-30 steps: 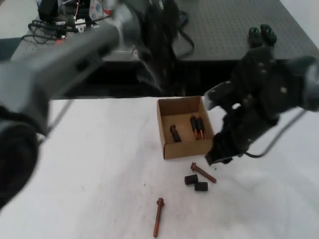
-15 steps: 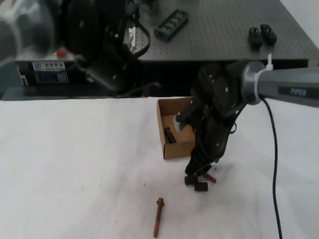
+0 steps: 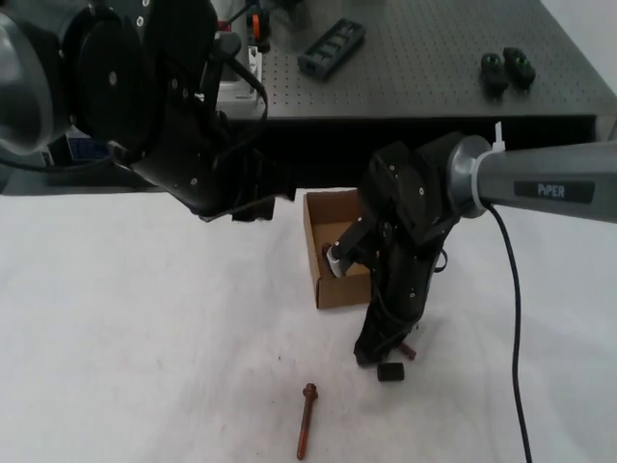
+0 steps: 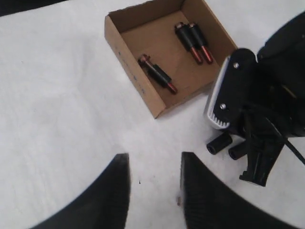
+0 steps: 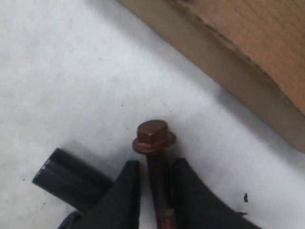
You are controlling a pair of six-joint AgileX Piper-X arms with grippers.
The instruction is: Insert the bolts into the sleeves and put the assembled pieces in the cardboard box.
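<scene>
Left tool [image 4: 155, 164]: released and holding nothing, it hangs over bare white counter [image 3: 145, 338], near the box's front corner.
Spare bolt [image 3: 307, 420]: lies alone on the counter, well apart from the box and nearer the camera. It likely rolls easily on its round shank.
Cardboard box [image 4: 128, 52]: open-topped with thin walls that probably shift if nudged. Three assembled pieces [image 4: 157, 74] lie flat inside.
Right tool [image 5: 155, 191]: lowered to the counter just outside the box's front wall. It stands parted astride a bolt's shank with little gap either side, and no clamp on it is visible.
Bolt [image 5: 153, 143]: copper-coloured, with a hexagonal flanged head, lying flat. It is judged stiff, light and smooth, so it may slip. The best hold is on the shank just under the head, leaving the far end free for a sleeve.
Sleeves [image 4: 219, 143]: two short dark tubes side by side, one just beside a right tool finger. They look rigid, light and prone to rolling.
Room: the box wall is near the bolt's head and a sleeve crowds one side. A straight lift looks safest, and open counter lies toward the left.
</scene>
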